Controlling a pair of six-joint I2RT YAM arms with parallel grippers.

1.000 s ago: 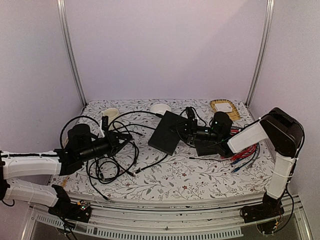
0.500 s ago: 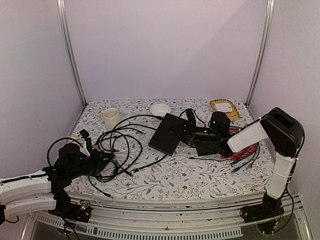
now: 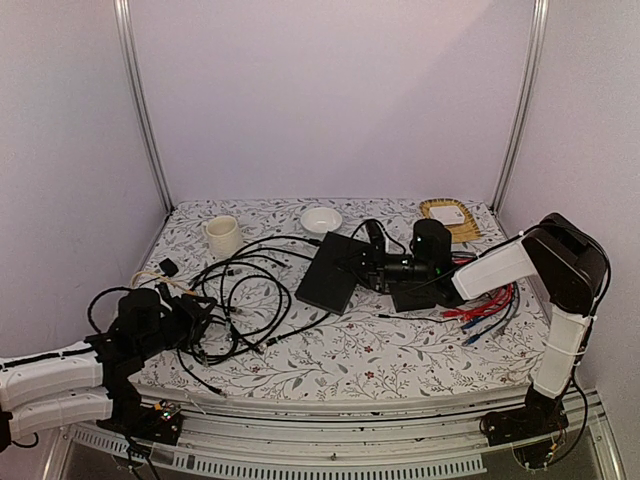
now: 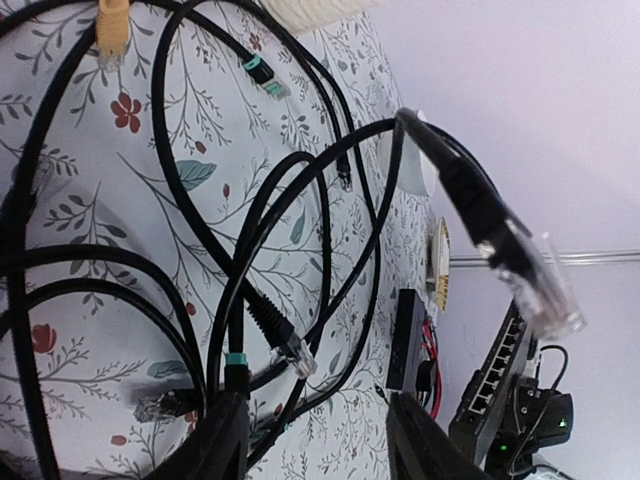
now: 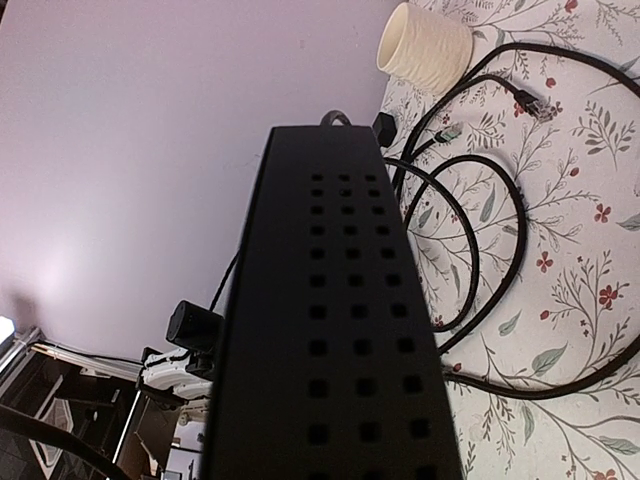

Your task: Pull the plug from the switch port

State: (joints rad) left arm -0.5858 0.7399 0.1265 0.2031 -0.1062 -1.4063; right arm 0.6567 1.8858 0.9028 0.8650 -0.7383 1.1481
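Note:
The switch (image 3: 326, 272), a flat black box, is held slanted above mid-table, and my right gripper (image 3: 366, 262) is shut on its right edge. In the right wrist view its vented side (image 5: 340, 330) fills the frame and hides the fingers. The left wrist view shows its row of ports (image 4: 492, 382) with no plug in them. A black cable ends in a clear plug (image 4: 543, 293) that hangs free close to that camera. My left gripper (image 3: 196, 314) sits low at the near left over the black cable tangle (image 3: 240, 290). Its fingers (image 4: 226, 442) stand open with nothing clamped between them.
A second black box (image 3: 420, 295) lies under the right arm beside red and blue wires (image 3: 488, 308). A cream cup (image 3: 222, 236), a white bowl (image 3: 321, 218) and a woven tray (image 3: 449, 214) stand along the back. Loose plugs (image 4: 292, 352) lie among the cables.
My left arm drew back from mid-table to the near left, dragging cable with it, then its jaws opened. My right gripper and the switch shifted slightly down.

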